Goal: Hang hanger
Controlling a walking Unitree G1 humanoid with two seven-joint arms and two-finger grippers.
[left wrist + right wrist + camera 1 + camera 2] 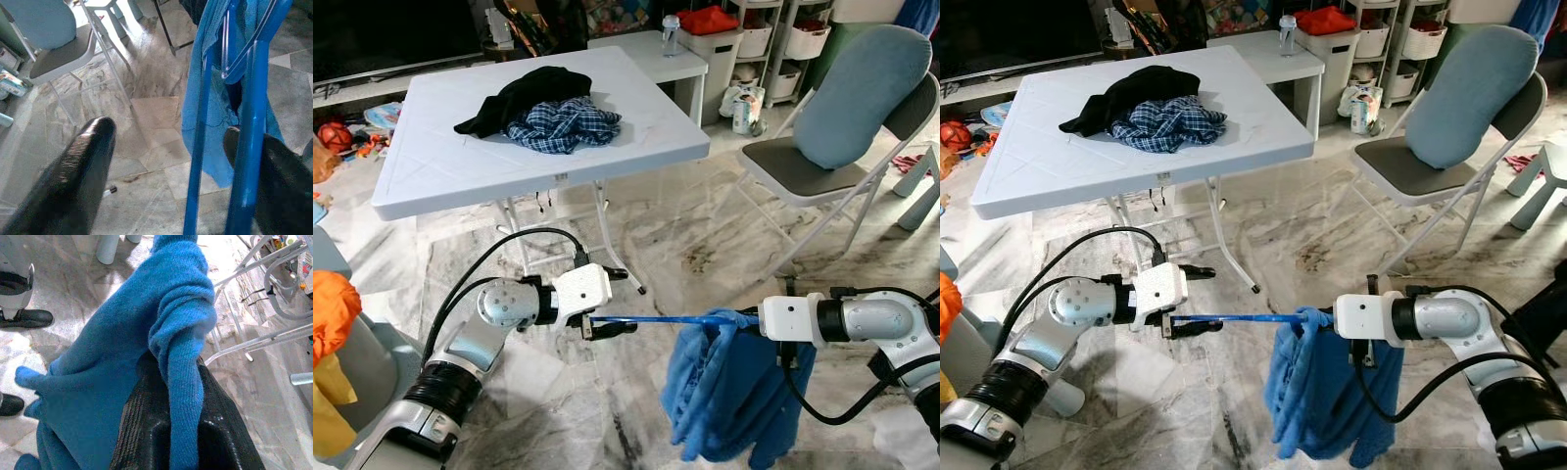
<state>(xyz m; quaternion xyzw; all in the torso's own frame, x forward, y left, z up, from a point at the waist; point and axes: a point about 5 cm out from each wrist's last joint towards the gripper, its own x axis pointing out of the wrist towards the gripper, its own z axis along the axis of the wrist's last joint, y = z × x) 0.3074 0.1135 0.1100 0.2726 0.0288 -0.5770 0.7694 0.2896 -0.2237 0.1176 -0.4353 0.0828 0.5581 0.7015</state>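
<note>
The left end effector [607,326], fingers apart around one end of the blue hanger [651,320], and the right end effector [751,318], clamped on the blue sweater [724,392] draped over it, hold it low above the floor, so hanging remains undone.

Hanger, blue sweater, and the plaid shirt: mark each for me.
hanger [651,319], left eye view, bare blue bar between the grippers
blue sweater [1317,406], right eye view, hanging body
plaid shirt [563,124], left eye view, middle of heap
</note>
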